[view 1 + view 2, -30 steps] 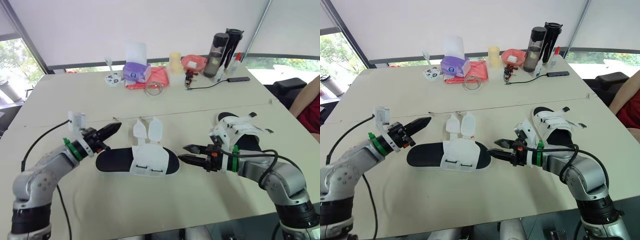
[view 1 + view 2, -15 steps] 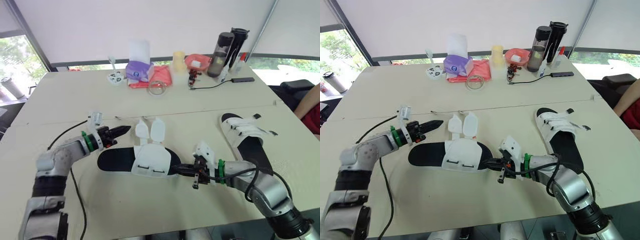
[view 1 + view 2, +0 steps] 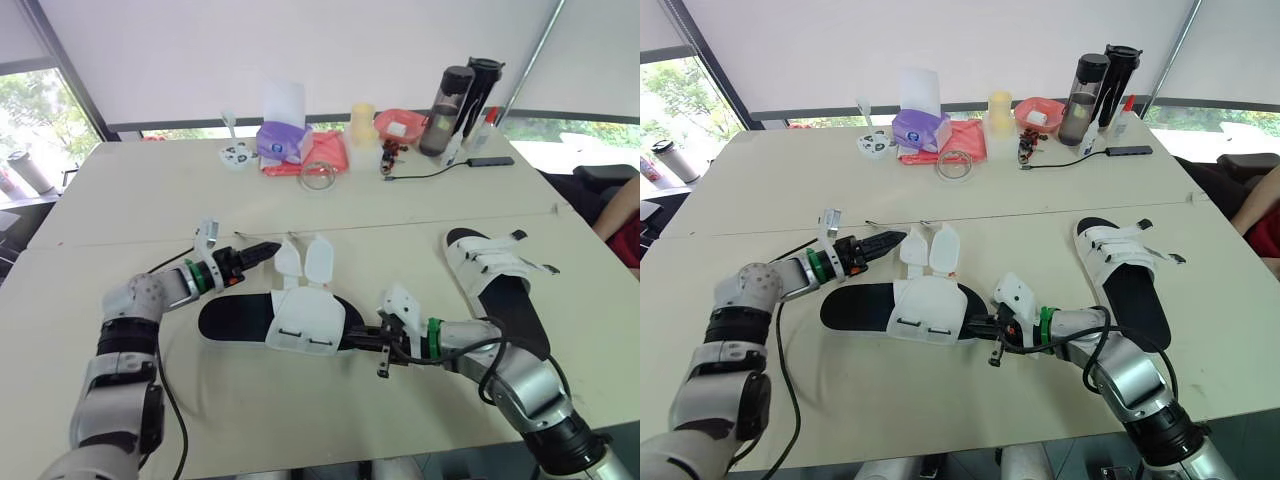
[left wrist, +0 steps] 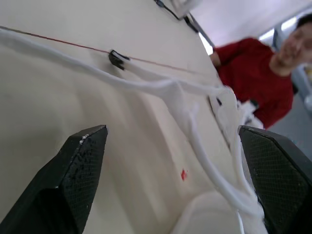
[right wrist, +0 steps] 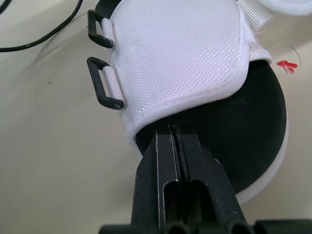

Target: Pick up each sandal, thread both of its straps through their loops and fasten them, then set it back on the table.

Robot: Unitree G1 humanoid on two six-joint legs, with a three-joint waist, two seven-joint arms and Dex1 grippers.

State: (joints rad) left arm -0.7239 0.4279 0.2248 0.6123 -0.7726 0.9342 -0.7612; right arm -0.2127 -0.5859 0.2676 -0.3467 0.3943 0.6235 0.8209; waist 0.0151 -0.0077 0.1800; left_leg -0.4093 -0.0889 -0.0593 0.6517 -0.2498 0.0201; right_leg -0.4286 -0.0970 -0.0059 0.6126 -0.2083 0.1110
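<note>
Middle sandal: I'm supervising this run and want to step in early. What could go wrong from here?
The right gripper is shut with its tips at the sole edge of the sandal, which it may shove instead of grasp. The left gripper is open beside the two loose straps; it could pinch both together.

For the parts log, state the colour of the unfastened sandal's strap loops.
Black loops, seen best in the right wrist view.

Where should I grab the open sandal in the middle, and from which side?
Probably pinch the sandal at its bare black end, across the thin rim, coming low from the robot's left: it lies flat, and the white upper covers the other half.
</note>
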